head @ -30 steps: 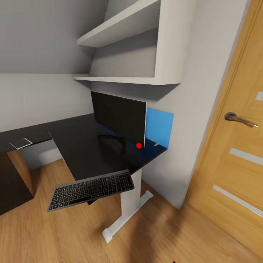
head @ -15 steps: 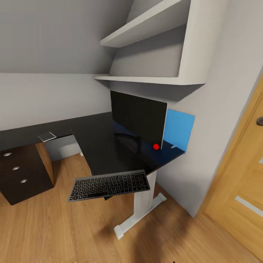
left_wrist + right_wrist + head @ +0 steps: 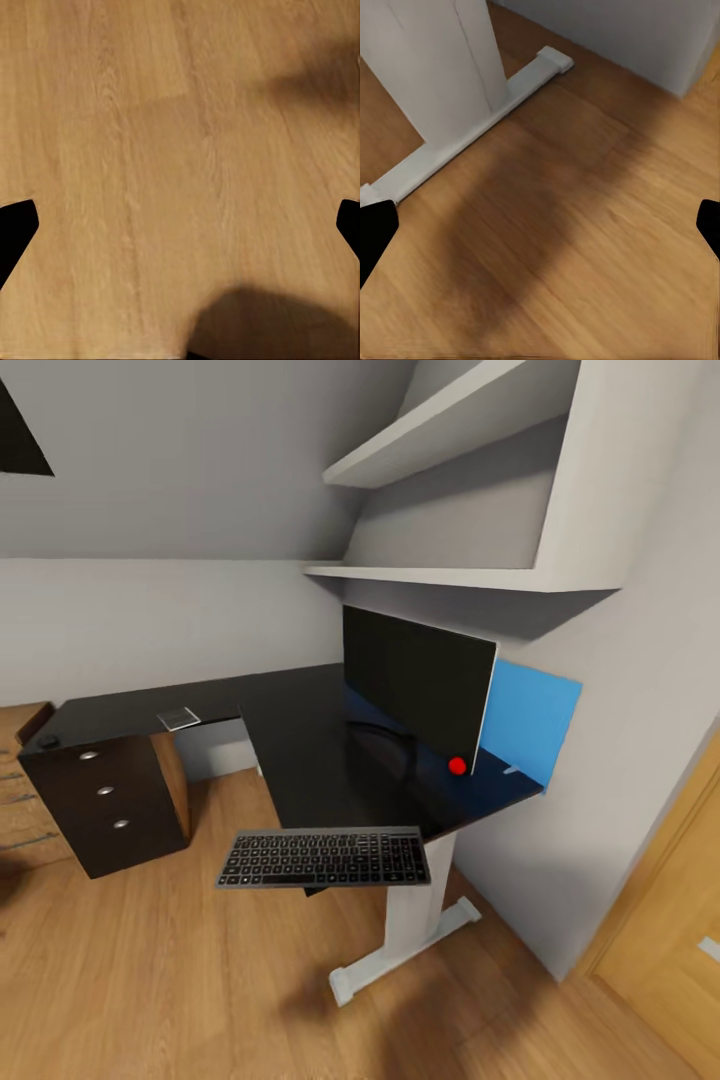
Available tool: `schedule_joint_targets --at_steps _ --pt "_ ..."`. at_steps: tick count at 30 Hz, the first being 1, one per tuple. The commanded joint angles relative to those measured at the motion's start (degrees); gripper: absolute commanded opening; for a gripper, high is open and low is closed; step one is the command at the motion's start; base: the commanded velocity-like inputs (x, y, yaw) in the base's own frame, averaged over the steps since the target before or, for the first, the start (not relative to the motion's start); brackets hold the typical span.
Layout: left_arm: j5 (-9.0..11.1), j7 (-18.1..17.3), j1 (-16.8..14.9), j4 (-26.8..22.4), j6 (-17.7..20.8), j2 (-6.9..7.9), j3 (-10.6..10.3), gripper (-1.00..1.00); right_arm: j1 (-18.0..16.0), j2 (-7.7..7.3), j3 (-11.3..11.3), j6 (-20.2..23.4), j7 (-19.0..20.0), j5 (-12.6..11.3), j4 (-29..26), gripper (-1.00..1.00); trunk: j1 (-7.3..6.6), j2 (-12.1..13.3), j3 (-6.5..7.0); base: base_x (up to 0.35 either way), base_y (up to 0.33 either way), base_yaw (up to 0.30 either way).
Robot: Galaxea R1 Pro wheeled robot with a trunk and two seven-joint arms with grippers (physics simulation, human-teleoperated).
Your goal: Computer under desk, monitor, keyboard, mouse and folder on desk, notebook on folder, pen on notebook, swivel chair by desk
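Bedroom workspace: monitor (image 3: 418,682) stands upright on black surface (image 3: 300,750) w/ red light at lower corner, blue wall panel (image 3: 528,722) just behind. Keyboard (image 3: 324,857) sits at the surface's front edge, jutting past it over the wood floor (image 3: 200,980). Drawer unit (image 3: 105,810) at far end. Left hand (image 3: 180,225) & right hand (image 3: 540,232) both spread open above floor, gripping nothing; right near white leg (image 3: 442,60).
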Motion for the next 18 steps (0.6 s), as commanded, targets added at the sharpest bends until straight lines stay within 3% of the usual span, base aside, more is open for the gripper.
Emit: schedule_joint_targets --at_steps 1,14,18 --pt "0.41 -0.03 0.02 -0.09 -0.14 -0.04 0.10 1.00 -0.03 0.00 0.49 -0.08 -0.49 0.05 0.01 1.00 -0.01 -0.03 -0.07 -0.116 -0.215 0.288" --pt "0.42 -0.03 0.02 -0.09 -0.14 -0.04 0.10 1.00 -0.02 0.00 0.46 -0.04 -0.49 0.43 0.16 1.00 -0.01 -0.03 -0.36 -0.110 -0.174 0.286" --pt "0.43 -0.03 0.02 -0.09 -0.14 -0.04 0.10 1.00 -0.04 -0.25 0.25 -0.04 -0.52 0.38 0.18 1.00 -0.01 -0.03 -0.40 -0.014 -0.108 0.128"
